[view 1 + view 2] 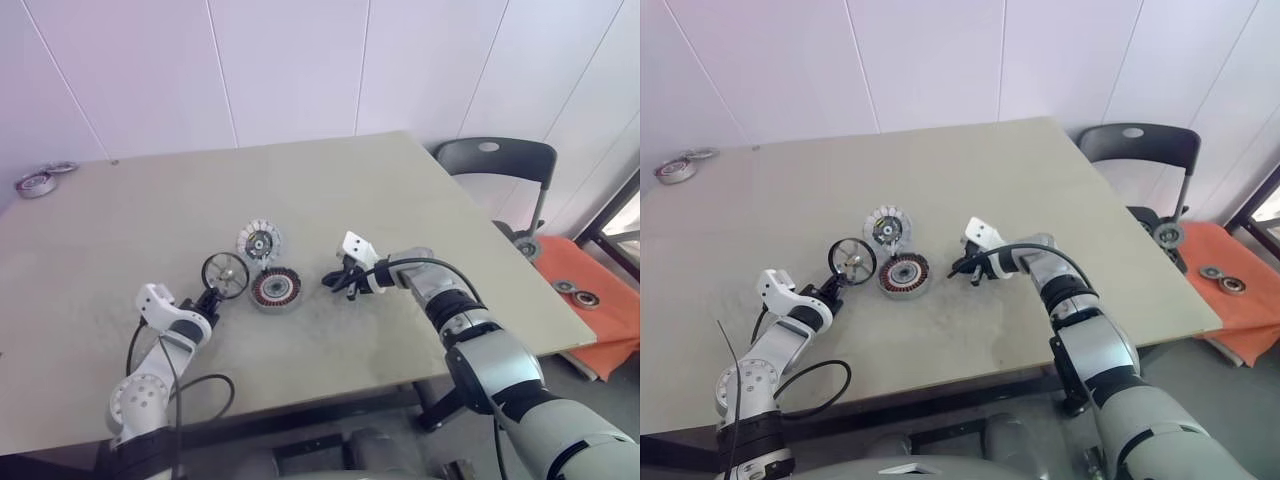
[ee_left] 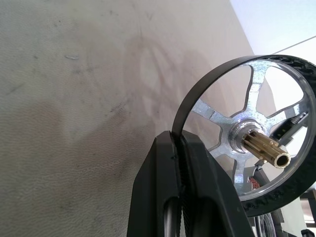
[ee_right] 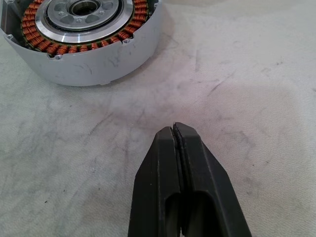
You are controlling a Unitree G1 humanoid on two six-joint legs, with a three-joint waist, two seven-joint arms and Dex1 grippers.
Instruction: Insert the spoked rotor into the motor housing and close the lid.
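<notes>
The spoked rotor point(image 1: 225, 272) is a dark-rimmed wheel with silver spokes and a brass shaft point(image 2: 269, 150). It stands on edge left of the motor housing. My left gripper point(image 1: 207, 298) is shut on the rotor's rim point(image 2: 185, 113) at its lower left side. The motor housing point(image 1: 275, 289), with copper windings and a silver hub, lies flat on the table. It also appears in the right wrist view point(image 3: 84, 34). A round white lid point(image 1: 260, 242) lies just behind it. My right gripper point(image 1: 330, 281) is shut and holds nothing, a short way right of the housing, low over the table.
Metal rings point(image 1: 35, 183) lie at the table's far left corner. A dark chair point(image 1: 495, 165) stands beyond the right edge, and an orange surface point(image 1: 600, 320) with small discs sits lower right. The beige table point(image 1: 400, 200) has open room behind and to the right.
</notes>
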